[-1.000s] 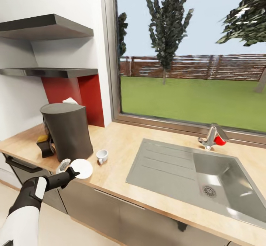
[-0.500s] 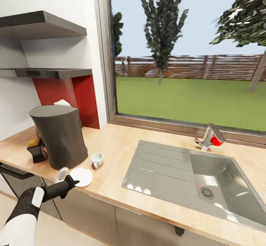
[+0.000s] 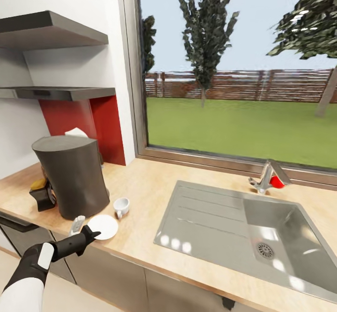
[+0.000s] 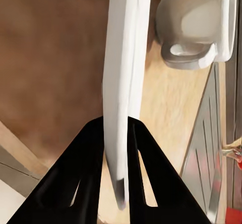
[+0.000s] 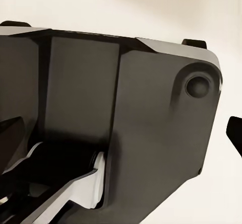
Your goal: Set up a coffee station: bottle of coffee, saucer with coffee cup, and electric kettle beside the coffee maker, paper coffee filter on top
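- White saucer (image 4: pixel 125 78) sits clamped edge-on between our left gripper (image 4: pixel 117 126) fingers (image 4: pixel 85 163), low over the countertop (image 3: pixel 150 195)
- Just past the fingertips stands the cup (image 4: pixel 194 25), beside the coffee maker (image 3: pixel 72 176)
- Our right gripper's finger state we cannot tell

The bottle of coffee (image 3: pixel 39 184) is mostly hidden behind the coffee maker (image 3: pixel 72 175), with little more than its yellow cap seen. The paper coffee filter (image 3: pixel 76 133) is largely concealed by the maker's top. The kitchen shelf (image 3: pixel 61 93) and the sink (image 3: pixel 243 228) are cut off by the head view's edges.
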Tool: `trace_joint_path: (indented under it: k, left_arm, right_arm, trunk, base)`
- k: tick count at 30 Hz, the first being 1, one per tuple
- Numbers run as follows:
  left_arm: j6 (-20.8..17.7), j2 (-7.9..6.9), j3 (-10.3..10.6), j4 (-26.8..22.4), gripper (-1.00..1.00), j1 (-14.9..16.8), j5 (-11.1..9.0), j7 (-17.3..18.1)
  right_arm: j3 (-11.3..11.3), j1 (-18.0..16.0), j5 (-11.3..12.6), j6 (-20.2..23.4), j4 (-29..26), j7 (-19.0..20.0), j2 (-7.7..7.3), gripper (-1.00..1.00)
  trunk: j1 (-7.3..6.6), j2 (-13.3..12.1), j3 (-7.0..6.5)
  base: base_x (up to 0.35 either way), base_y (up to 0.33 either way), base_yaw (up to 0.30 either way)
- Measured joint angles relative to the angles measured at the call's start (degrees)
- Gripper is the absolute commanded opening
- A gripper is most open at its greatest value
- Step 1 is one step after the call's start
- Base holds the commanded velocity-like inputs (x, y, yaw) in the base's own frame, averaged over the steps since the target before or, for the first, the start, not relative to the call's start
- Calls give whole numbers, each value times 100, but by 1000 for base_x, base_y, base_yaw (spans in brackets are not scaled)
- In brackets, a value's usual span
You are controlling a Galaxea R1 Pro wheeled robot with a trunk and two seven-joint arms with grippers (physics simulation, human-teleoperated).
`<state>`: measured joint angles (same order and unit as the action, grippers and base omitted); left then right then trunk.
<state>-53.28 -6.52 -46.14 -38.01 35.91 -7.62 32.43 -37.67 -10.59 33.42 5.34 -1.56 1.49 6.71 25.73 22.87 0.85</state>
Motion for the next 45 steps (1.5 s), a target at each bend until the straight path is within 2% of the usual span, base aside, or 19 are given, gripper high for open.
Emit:
trace_joint_path:
  k: [36, 37, 38, 45]
  left_arm:
    - [18, 10, 3, 2, -100, -3, -15, -3]
    - [18, 13, 2, 4, 100, -2, -23, -12]
    - [105, 15, 8, 11, 100, -4, 275, -338]
    - [117, 42, -3, 11, 100, -1, 274, -347]
  right_arm:
    - [0, 0, 0, 0, 3, 9, -11, 100]
    - [0, 0, 0, 0, 4, 9, -11, 100]
    - [0, 0, 0, 0, 3, 8, -11, 100]
    - [0, 0, 0, 0, 8, 8, -11, 100]
  trunk:
    - [1, -1, 0]
    - [1, -1, 0]
    - [3, -5, 1]
    - [2, -4, 1]
  base:
    - [23, 5, 0]
    - [0, 0, 0]
    - [0, 0, 0]
    - [0, 0, 0]
